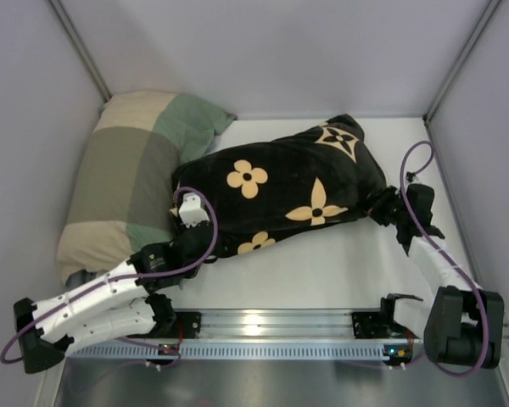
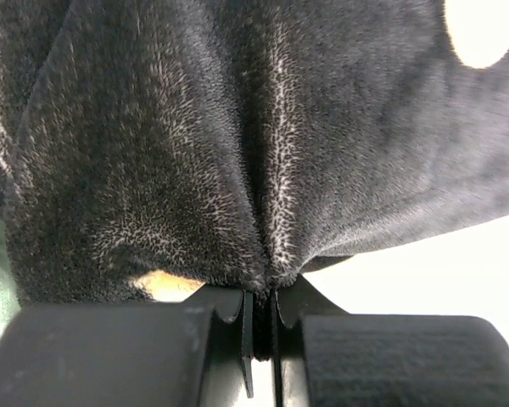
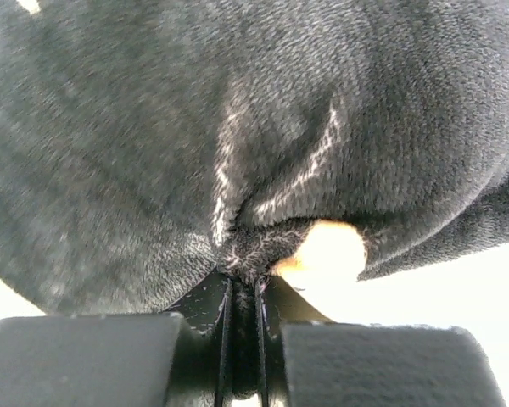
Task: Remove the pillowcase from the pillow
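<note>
Held up loose and empty over the tabletop point(image 1: 322, 271), the pillowcase point(image 1: 280, 191) has no contents. The left end effector point(image 2: 259, 297) pinches its left end, the right end effector point(image 3: 242, 284) its right end. A checked pillow point(image 1: 123, 174) touches it on the left.

Pillowcase point(image 1: 280, 191) held up right of spare pillow point(image 1: 123, 170); touching.

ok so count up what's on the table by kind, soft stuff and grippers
black flowered pillowcase: 1
green and beige checked pillow: 1
grippers: 2, left gripper and right gripper, both shut on the black fabric
total: 4
</note>
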